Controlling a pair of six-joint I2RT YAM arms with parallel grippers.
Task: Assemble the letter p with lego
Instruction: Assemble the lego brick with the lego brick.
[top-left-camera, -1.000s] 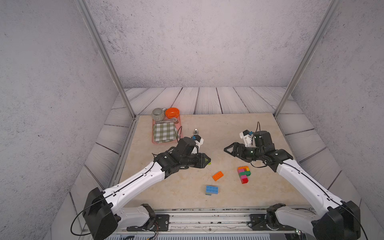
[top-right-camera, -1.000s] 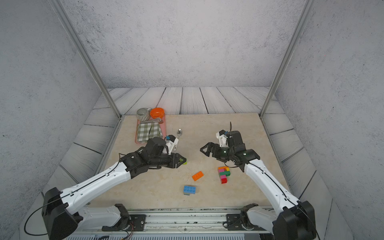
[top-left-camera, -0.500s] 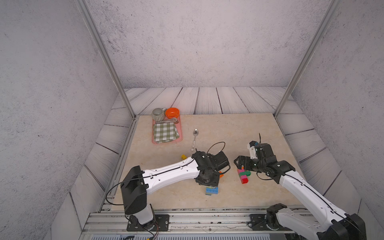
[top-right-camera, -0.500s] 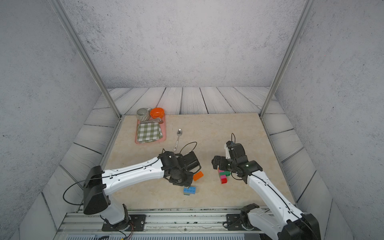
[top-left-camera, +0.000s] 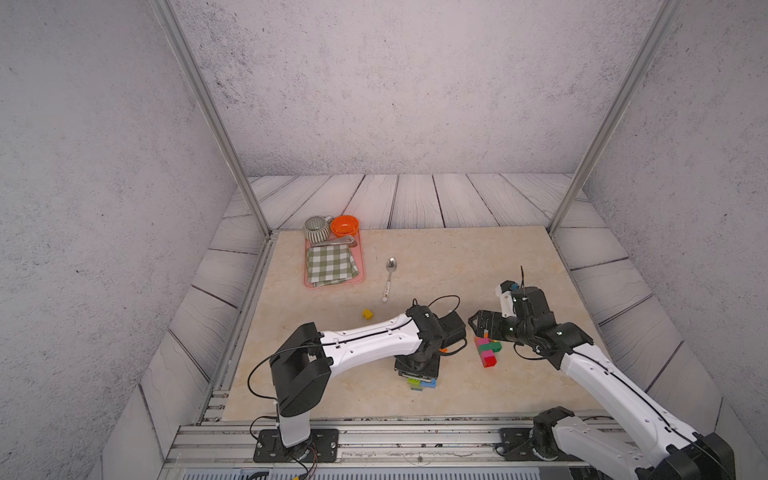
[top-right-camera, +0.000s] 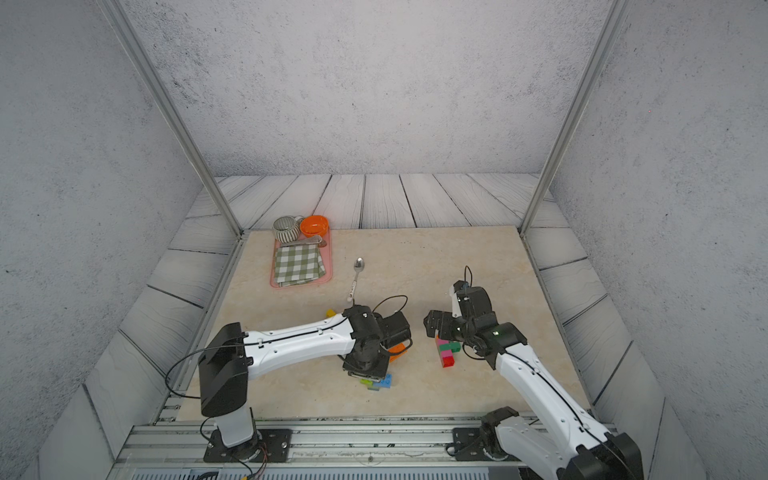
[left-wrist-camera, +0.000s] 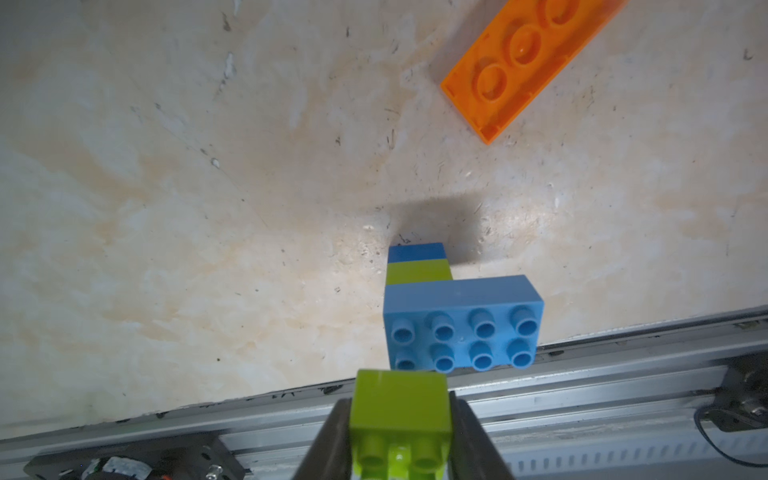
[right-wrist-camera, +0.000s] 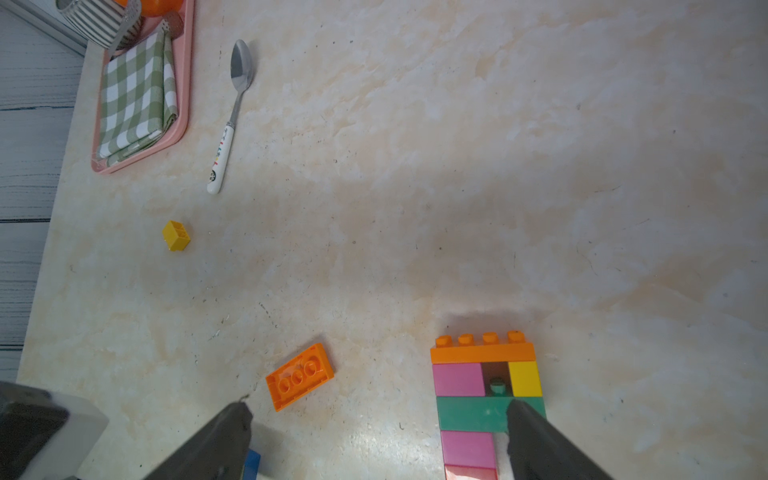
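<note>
Marble tabletop, scattered lego, wooden planks, grey walls

left arm over blue-lime bricks | right arm at pink-green-red stack | spoon near tray

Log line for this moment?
left gripper: shut on lime brick, near blue brick | right gripper: open beside coloured assembly
</note>
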